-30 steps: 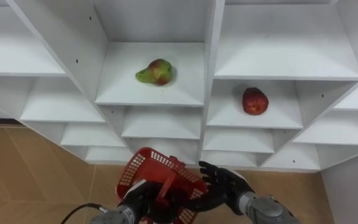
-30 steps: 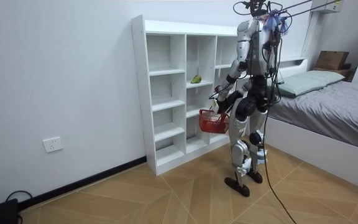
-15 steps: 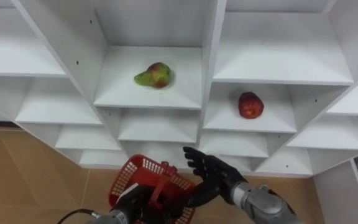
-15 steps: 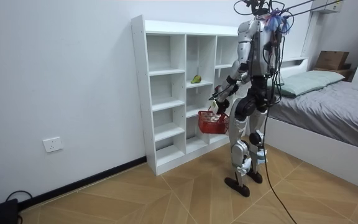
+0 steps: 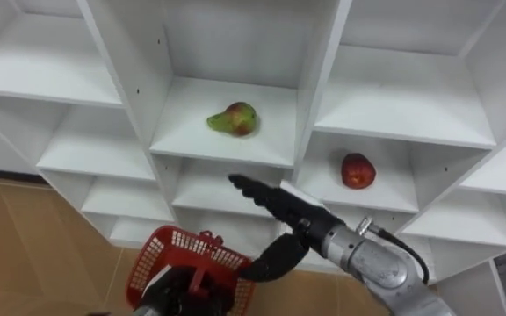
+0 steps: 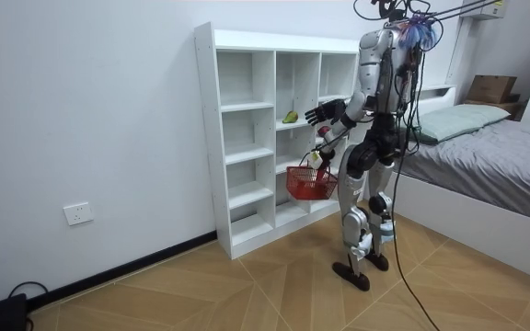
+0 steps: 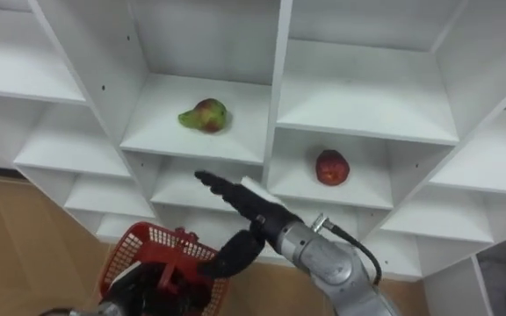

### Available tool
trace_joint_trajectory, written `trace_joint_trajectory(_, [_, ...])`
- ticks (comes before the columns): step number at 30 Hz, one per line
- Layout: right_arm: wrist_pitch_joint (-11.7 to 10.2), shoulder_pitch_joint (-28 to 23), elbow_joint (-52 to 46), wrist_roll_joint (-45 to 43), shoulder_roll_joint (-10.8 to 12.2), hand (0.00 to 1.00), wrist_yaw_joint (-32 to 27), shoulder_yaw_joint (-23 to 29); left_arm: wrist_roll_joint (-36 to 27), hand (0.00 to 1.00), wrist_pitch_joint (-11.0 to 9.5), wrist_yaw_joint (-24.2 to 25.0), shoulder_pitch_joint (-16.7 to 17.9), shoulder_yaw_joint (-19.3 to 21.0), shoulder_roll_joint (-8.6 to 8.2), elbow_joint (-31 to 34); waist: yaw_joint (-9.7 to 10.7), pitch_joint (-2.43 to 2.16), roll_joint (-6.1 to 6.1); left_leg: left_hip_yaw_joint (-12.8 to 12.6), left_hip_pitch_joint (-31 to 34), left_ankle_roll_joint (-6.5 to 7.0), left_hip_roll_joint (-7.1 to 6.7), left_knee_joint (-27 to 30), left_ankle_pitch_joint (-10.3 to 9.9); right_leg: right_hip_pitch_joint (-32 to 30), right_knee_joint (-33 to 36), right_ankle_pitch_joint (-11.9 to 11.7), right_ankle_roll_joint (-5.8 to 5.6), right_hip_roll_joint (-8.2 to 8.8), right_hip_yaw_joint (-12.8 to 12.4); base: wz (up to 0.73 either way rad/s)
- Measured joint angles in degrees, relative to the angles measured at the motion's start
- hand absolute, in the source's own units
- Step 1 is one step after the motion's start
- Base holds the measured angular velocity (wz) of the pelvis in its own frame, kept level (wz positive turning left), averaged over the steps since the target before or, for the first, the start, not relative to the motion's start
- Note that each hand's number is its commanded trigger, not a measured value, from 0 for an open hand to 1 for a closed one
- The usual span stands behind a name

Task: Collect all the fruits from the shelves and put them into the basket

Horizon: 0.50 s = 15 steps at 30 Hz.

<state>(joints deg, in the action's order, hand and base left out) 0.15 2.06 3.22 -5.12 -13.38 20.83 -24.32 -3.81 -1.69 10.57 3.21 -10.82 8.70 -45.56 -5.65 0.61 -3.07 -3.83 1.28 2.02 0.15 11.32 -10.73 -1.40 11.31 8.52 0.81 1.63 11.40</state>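
**Q:** Why was the right hand raised in front of the closet?

**A:** The right hand [image 5: 279, 204] was held open, with its fingers straight and aimed up at the compartment in which the pear [image 5: 234, 119] lay. A reach was judged to be in progress, and the pear was not yet touched.

**Q:** How was the basket held, and what was in it?

**A:** The basket [image 5: 181, 235] was hung low before the closet [image 5: 316, 79], with its handle gripped by the closed left hand [image 5: 172, 297]. This placement was judged to let picked fruit be dropped in close by. No fruit was seen inside, though part of the interior was hidden by that hand.

**Q:** Where was the fruit located?

**A:** The pear was laid in a middle compartment. The apple [image 5: 356, 170] was laid in the next compartment to the right, slightly lower. Neither had yet been collected.
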Motion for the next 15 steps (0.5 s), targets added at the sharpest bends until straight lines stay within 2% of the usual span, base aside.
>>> trace_joint_trajectory(5, [0.0,0.0,-2.8,0.0,0.9,0.00,1.2,0.9,0.3,1.00,0.0,0.0,0.3,0.8,-0.14,0.0,-2.0,0.22,-1.57,0.0,-0.5,0.00,-0.02,-0.3,0.0,0.5,-0.6,0.0,0.00,-0.11,-0.2,0.00])
trace_joint_trajectory(8, [0.0,0.0,-5.3,0.0,1.1,0.00,1.3,0.9,0.3,1.00,0.0,0.1,0.4,1.8,-0.47,-0.3,-3.0,0.28,-1.53,0.0,-1.0,0.00,0.01,-0.7,0.0,1.1,-0.6,0.0,-0.01,-0.16,-0.2,0.00])
trace_joint_trajectory(15, [0.0,0.6,-9.0,0.0,1.9,0.00,1.6,0.9,0.3,1.00,0.0,0.0,1.2,2.8,-1.24,-0.7,-3.7,0.24,-1.64,0.8,-1.6,-0.01,-0.02,-1.1,0.0,1.8,-0.7,0.0,-0.03,-0.16,0.5,0.05])
